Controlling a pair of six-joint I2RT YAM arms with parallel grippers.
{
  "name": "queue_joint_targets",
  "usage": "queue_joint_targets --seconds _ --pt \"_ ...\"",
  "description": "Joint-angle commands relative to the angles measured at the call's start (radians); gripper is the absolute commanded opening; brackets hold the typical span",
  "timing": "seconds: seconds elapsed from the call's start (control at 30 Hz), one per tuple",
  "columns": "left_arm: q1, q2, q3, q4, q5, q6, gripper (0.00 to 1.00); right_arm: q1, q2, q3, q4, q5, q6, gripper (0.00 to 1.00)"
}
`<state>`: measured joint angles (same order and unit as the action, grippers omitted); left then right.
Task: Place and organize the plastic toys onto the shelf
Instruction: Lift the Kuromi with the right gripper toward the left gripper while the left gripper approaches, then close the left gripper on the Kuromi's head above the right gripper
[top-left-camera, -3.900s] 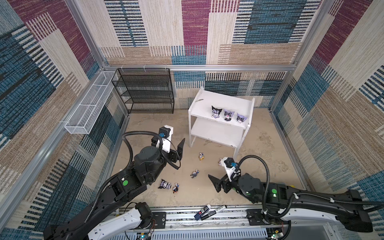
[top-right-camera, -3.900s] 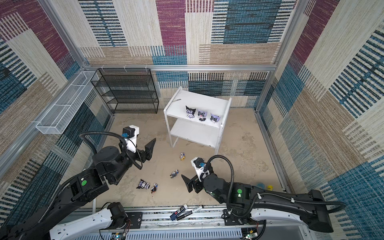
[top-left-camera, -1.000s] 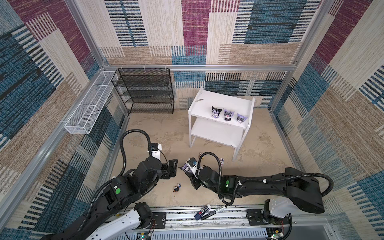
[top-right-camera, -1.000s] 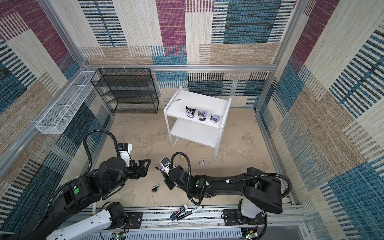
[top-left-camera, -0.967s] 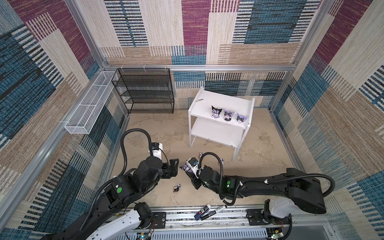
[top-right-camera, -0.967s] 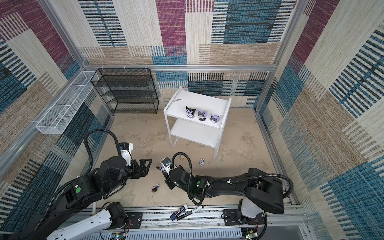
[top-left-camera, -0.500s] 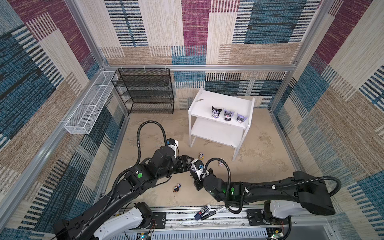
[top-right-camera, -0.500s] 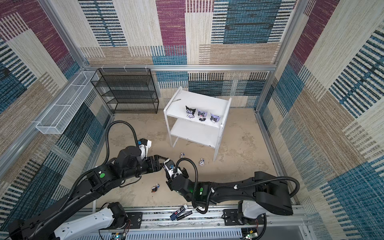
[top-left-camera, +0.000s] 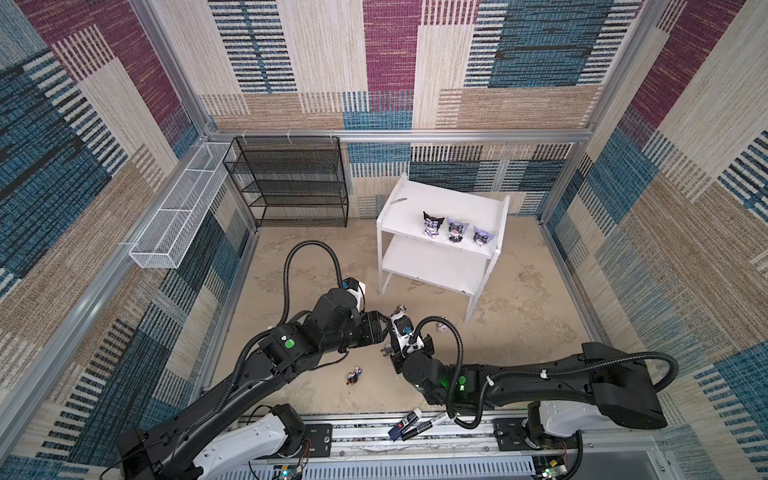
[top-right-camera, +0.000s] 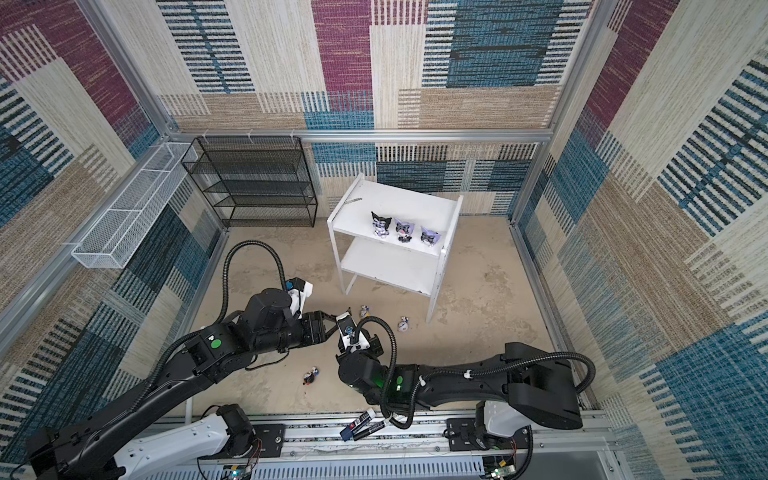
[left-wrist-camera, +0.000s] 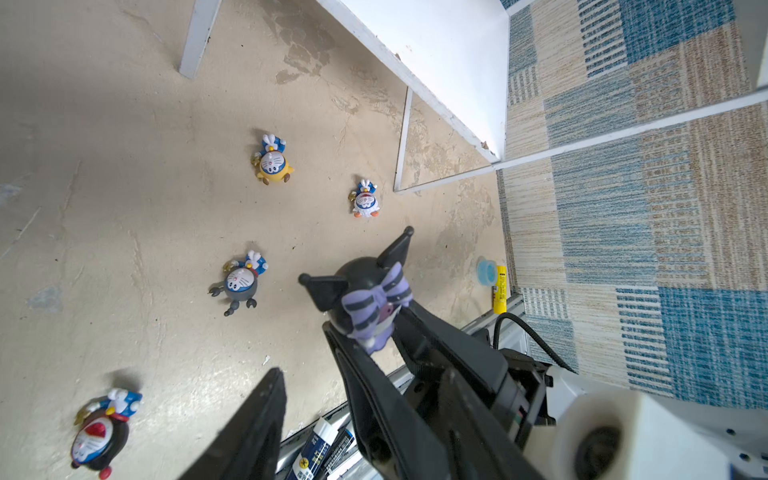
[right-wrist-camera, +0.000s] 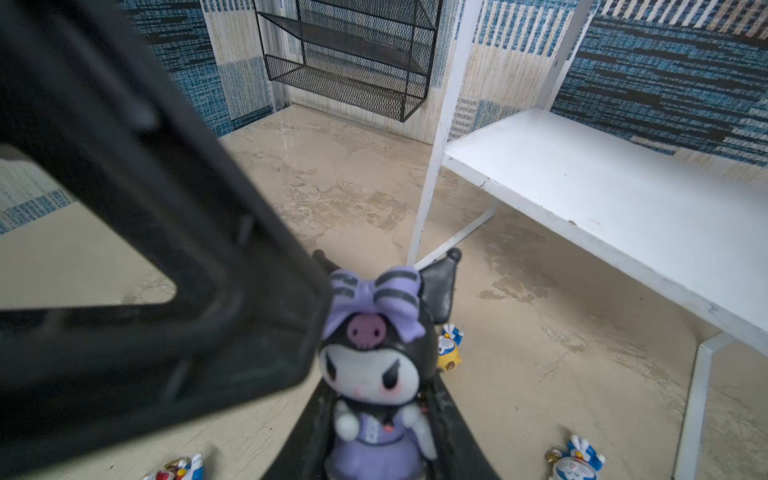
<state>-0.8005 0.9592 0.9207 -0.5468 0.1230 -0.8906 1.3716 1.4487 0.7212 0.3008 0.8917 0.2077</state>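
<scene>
I am seeing the left gripper (top-left-camera: 383, 327), jaws narrowing yet apart, arriving beside the hooded toy (left-wrist-camera: 365, 307) that the right gripper (right-wrist-camera: 376, 440) is clenching aloft before the shelf (top-left-camera: 415, 208), so a handover is likely beginning.

1. black-hooded figurine (right-wrist-camera: 374, 361) is off the floor (right-wrist-camera: 519, 324), now clamped in right gripper (right-wrist-camera: 376, 440).
2. right gripper swung from right side to centre.
3. left gripper (top-right-camera: 330, 323) came in beside the figurine's head, jaws narrower.
</scene>
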Motion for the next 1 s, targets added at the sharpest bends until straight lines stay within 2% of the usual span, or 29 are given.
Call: queue_joint_targets --seconds 0.0,0.23,0.57,0.97 --pt "0.000 0.016 0.011 0.048 0.029 -0.021 0.57 0.004 0.010 0.008 0.050 0.023 -0.019 0.00" --pt "0.001 0.066 0.031 0.047 0.039 -0.010 0.54 0.009 0.024 0.000 0.079 0.026 -0.051 0.00" --pt "0.002 0.123 0.039 0.053 0.033 -0.010 0.48 0.019 0.021 -0.045 0.196 0.037 -0.164 0.00" --pt "0.003 0.154 0.038 0.066 0.026 -0.016 0.38 0.027 0.021 -0.061 0.214 0.062 -0.182 0.00"
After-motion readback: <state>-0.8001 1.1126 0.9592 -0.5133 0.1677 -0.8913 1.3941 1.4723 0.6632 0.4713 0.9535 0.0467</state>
